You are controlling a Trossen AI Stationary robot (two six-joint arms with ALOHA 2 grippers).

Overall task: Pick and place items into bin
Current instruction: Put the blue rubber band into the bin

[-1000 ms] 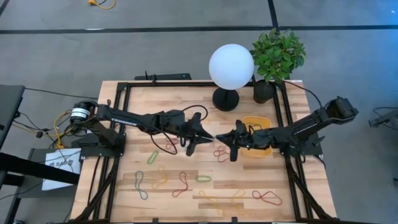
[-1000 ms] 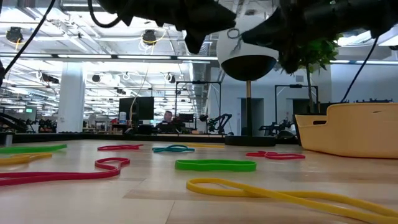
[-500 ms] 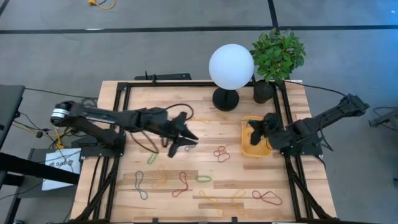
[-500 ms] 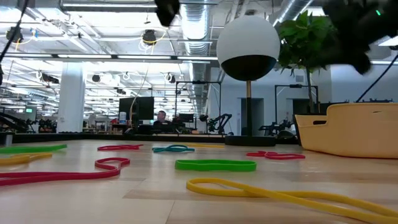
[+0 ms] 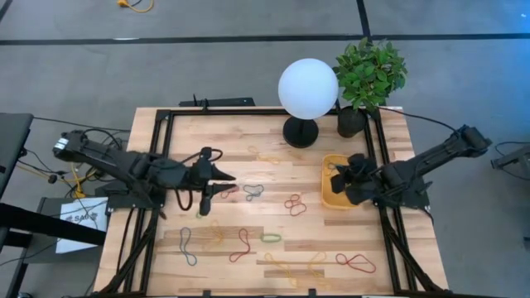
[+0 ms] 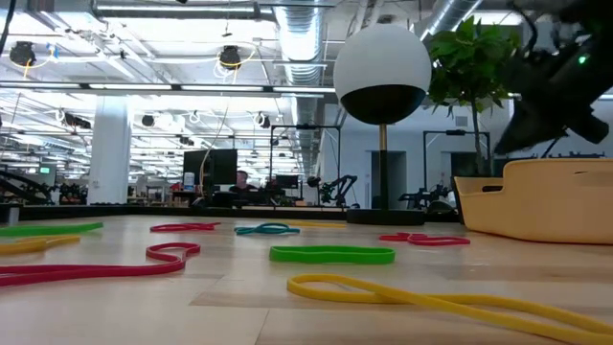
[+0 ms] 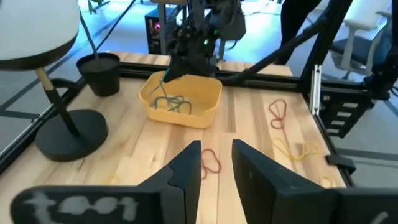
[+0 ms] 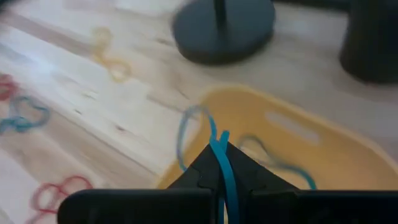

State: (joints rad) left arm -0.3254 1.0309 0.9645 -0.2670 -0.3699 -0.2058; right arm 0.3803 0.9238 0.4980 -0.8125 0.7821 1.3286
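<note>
Right gripper (image 8: 219, 163): over the yellow bin (image 5: 334, 201), jaws pinched on a blue rubber band (image 8: 217, 149). Left gripper (image 7: 216, 163): above the table (image 5: 273, 174), jaws slightly apart, empty.

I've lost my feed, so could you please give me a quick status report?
Right gripper shut on thin blue rubber band, over shallow yellow plastic bin. Left gripper open, empty, left of centre. Bands already in bin; nothing in the way.

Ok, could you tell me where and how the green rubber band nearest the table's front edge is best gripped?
Take the green rubber band across the middle, straight down from above with the fingers either side of its narrow width: it lies flat as a slim oval, so closing pinches both strands. The open left gripper is free.
</note>
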